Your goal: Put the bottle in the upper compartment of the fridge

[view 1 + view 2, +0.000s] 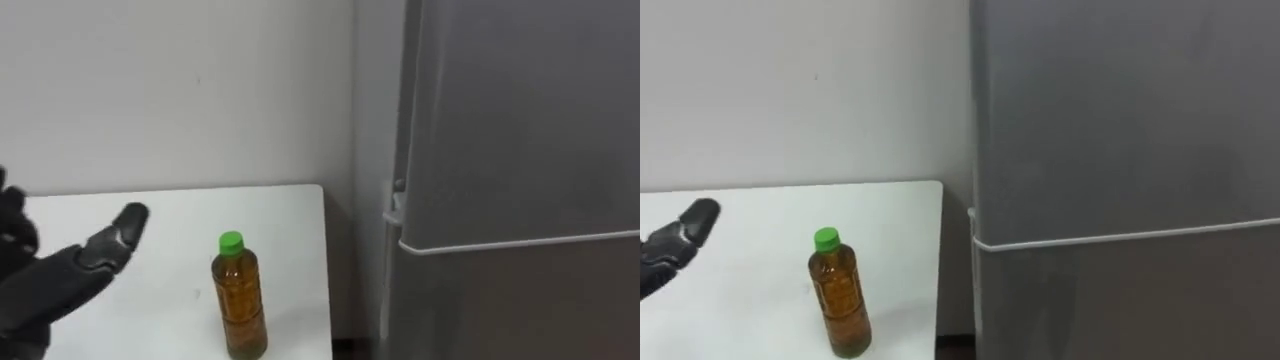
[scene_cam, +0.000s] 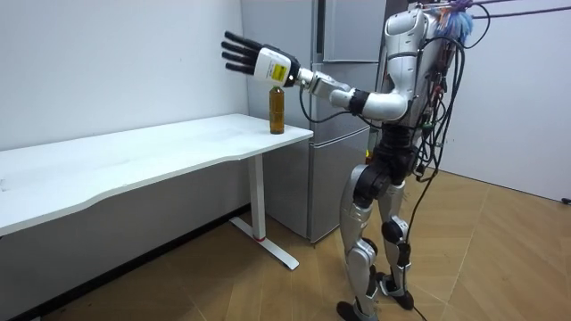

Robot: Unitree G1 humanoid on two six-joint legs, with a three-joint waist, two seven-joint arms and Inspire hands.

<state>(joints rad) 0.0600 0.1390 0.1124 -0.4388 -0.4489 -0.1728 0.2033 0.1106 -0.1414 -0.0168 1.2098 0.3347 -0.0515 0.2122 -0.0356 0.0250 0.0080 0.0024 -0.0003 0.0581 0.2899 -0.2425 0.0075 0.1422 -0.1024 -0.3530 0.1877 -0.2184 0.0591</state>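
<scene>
A clear bottle (image 1: 238,300) of amber drink with a green cap stands upright near the right end of the white table (image 1: 160,215). My left hand (image 1: 60,275) hovers to the left of it, open with straight fingers and apart from the bottle. In the room view the hand (image 2: 259,61) is raised just above and beside the bottle (image 2: 277,111). The grey fridge (image 1: 520,120) stands right of the table with both doors shut. A seam (image 1: 520,241) divides the upper door from the lower one.
A white wall (image 1: 180,90) runs behind the table. A narrow gap (image 1: 345,260) separates the table's right edge from the fridge side. I stand on a wood floor (image 2: 482,267) in front of the fridge, at the table's end.
</scene>
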